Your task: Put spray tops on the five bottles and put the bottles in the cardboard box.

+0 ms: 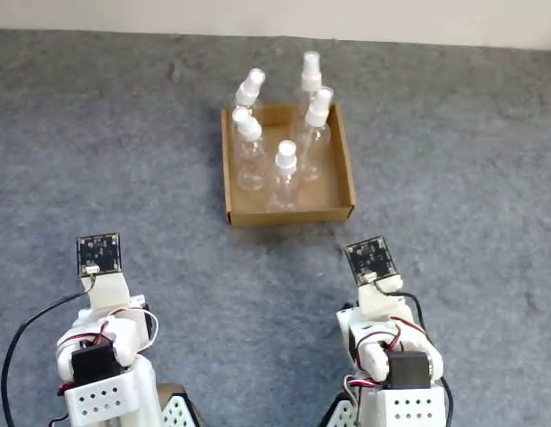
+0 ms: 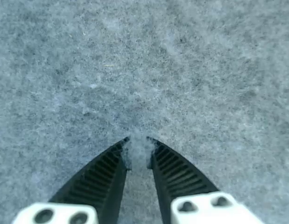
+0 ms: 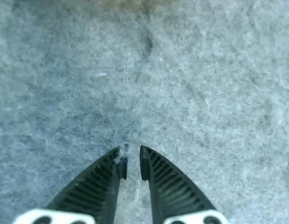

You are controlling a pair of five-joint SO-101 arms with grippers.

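Your 5 clear plastic white-topped spray bottles (image 1: 286, 174) stand in the brown cardboard box (image 1: 293, 214), far centre. Left gripper (image 2: 138, 148), right gripper (image 3: 131, 161): near, clenched empty.

the grey mat (image 1: 124, 160) lies bare on both sides of the cardboard box (image 1: 289, 214) and in the wide strip between the box and the two arms (image 1: 106, 347) at the near edge; the arms stand well apart, with bare mat between them; inside the box five bottles (image 1: 252, 160) with spray tops (image 1: 286, 157) crowd the far and middle part, close together and rising well above the low walls; a bare patch of box floor shows by the near right corner
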